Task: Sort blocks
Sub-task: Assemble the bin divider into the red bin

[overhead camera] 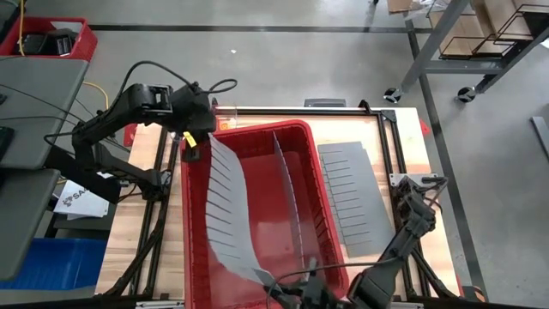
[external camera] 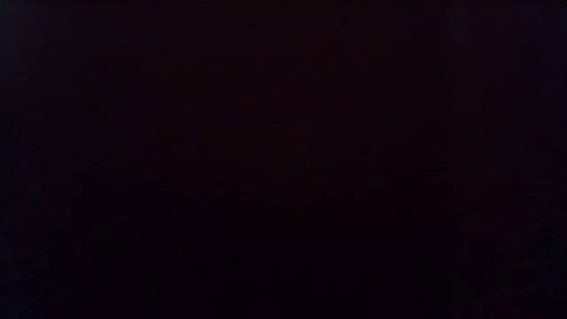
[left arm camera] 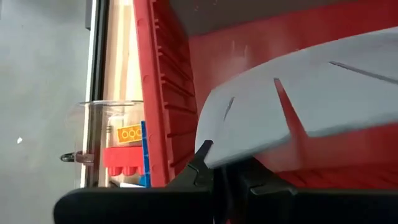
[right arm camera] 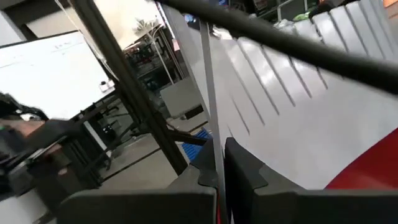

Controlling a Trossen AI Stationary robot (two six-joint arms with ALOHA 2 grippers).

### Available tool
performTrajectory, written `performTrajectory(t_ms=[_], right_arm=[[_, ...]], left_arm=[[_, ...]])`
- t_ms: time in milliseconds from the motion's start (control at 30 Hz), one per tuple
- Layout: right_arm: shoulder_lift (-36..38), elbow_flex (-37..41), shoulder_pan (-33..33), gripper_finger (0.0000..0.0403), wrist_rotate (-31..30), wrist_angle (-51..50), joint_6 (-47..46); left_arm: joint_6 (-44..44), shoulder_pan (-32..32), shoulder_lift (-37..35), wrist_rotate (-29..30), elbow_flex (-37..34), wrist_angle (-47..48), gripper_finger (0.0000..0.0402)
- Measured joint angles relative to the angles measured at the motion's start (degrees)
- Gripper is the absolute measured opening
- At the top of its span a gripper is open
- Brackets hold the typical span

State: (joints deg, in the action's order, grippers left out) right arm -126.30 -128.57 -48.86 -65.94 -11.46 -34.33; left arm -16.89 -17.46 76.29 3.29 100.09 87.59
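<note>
Trouble, we judged, lay in the curved divider (overhead camera: pixel 227 206): each end was pinched in a clenched claw, the left gripper (left arm camera: pixel 214 165) at the bin's (overhead camera: pixel 322 184) far left corner, the right gripper (right arm camera: pixel 219 163) at its near edge. Any uneven pull could have made the sheet spring free or buckle. Blocks (left arm camera: pixel 127 152) sat in a clear cup (left arm camera: pixel 93 143) on the table just outside the bin's far wall; a swinging sheet or arm might have tipped it.

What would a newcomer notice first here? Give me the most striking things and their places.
The large red plastic bin fills the table's middle, with a long curved grey slotted divider sheet bowed along its left half. The left gripper is shut on that sheet's far end, the right gripper on its near end. Small plastic blocks sit in a clear cup beside the bin.
</note>
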Motion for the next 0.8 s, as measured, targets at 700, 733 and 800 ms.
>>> performTrajectory(t_ms=[700,733,800], right_arm=[[-2.0,0.1,1.6,0.0000,0.2,8.5,-4.4],[-2.3,0.1,1.9,0.0000,0.5,8.7,-4.2],[-2.4,0.1,2.1,0.0000,0.5,9.0,-4.1]], left_arm=[[-9.3,0.1,-0.4,15.8,0.1,2.4,0.0001],[-10.5,0.1,-0.4,16.3,0.1,2.5,0.0001],[-12.4,0.1,-0.4,17.0,0.1,2.4,0.0003]])
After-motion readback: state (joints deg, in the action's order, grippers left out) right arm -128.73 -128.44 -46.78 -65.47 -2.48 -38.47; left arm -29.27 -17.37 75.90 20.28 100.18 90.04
